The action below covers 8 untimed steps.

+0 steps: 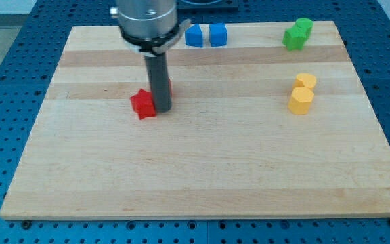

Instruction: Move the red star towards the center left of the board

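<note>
The red star (142, 104) lies left of the board's middle, on the wooden board (202, 176). My tip (162, 108) stands right against the star's right side. A second red block (168, 87), the cylinder, is mostly hidden behind the rod; only a sliver shows at the rod's right edge.
Two blue blocks (204, 35) sit side by side at the view's top centre. Two green blocks (297, 33) sit at the top right. Two yellow blocks (303, 93) sit together at the right of the board.
</note>
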### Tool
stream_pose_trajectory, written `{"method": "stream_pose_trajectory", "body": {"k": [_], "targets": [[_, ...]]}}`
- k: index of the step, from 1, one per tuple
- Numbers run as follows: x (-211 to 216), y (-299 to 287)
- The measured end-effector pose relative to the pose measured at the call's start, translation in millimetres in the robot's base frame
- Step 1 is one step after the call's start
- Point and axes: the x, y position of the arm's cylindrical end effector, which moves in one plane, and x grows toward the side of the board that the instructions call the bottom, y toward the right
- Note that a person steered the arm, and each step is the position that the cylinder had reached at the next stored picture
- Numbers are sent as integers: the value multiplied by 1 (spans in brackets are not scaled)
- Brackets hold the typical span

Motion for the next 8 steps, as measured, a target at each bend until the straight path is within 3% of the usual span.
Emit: {"method": "stream_pose_trajectory", "body": {"k": [3,5,8], "targets": [[0,-83],[34,-74],[13,-123]]}}
